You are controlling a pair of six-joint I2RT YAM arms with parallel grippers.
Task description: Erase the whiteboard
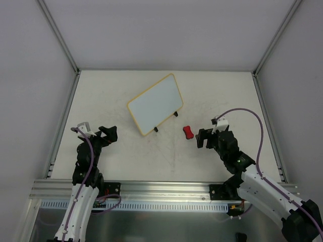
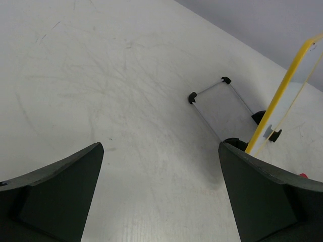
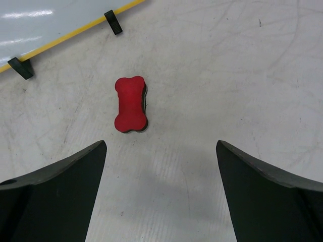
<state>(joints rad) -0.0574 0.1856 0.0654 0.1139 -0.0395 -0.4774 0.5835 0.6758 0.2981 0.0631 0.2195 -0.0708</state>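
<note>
The whiteboard (image 1: 155,104) stands tilted on two black feet at the table's middle, its white face looking blank, yellow frame around it. Its edge shows in the left wrist view (image 2: 282,93) and its lower edge in the right wrist view (image 3: 60,22). A small red bone-shaped eraser (image 1: 187,132) lies on the table right of the board, also in the right wrist view (image 3: 130,104). My right gripper (image 1: 201,137) is open and empty, just right of the eraser. My left gripper (image 1: 109,134) is open and empty, left of the board.
The table (image 1: 217,96) is pale with faint scuffs. White walls with grey metal posts (image 1: 60,35) close it at the back and sides. A metal rail (image 1: 166,189) runs along the near edge by the arm bases.
</note>
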